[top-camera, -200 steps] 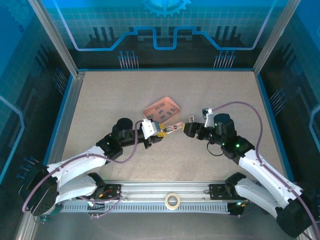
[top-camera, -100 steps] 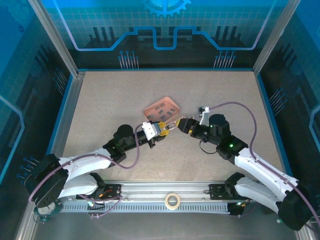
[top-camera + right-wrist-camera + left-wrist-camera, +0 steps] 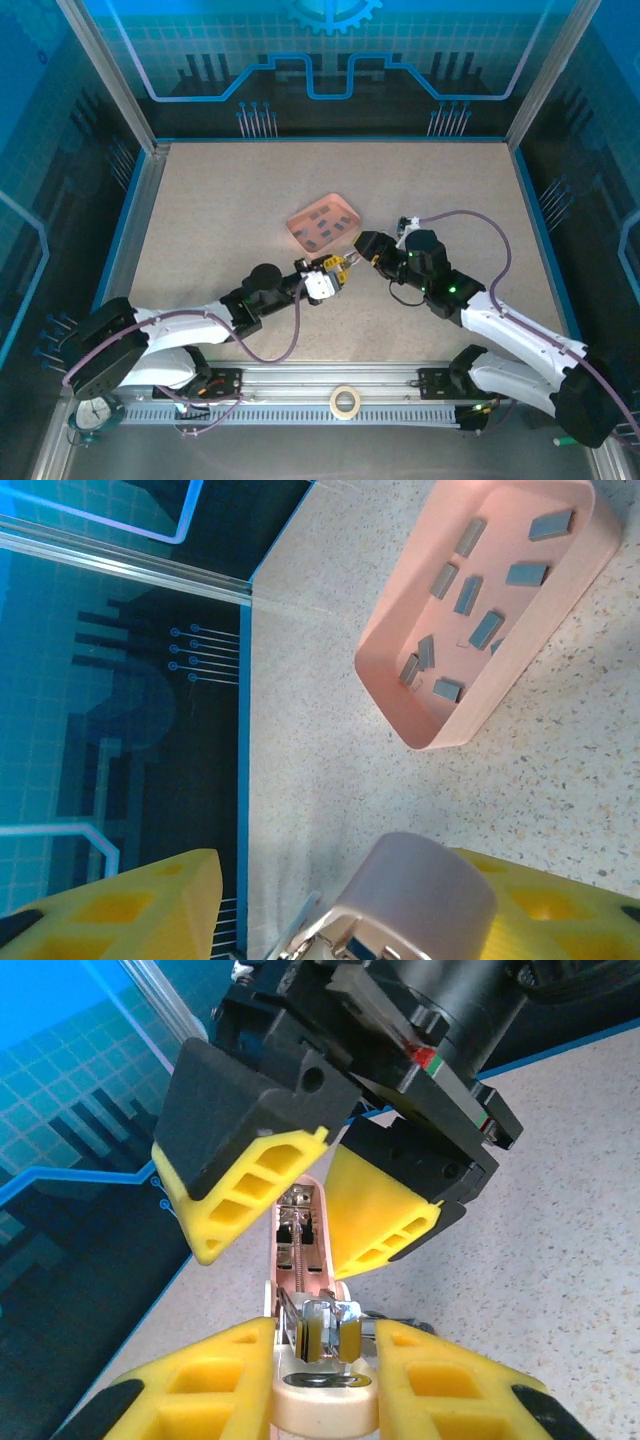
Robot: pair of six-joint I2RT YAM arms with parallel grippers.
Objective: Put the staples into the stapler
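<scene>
My left gripper is shut on the cream base of the mini stapler and holds it above the table. The stapler is hinged open, and its pink channel with a spring points away from the left wrist camera. My right gripper is open, with its yellow fingers on either side of the stapler's far end. That end touches one finger, and a gap shows at the other finger. Several dark grey staples lie loose in the salmon-pink tray.
The tray's near wall stands just beyond the two grippers, near the table's middle. A roll of tape sits on the front rail between the arm bases. Metal frame posts and blue panels border the speckled table.
The left arm has carried the stapler slightly right. The right gripper has moved left onto the stapler's far end, and its jaws have narrowed.
</scene>
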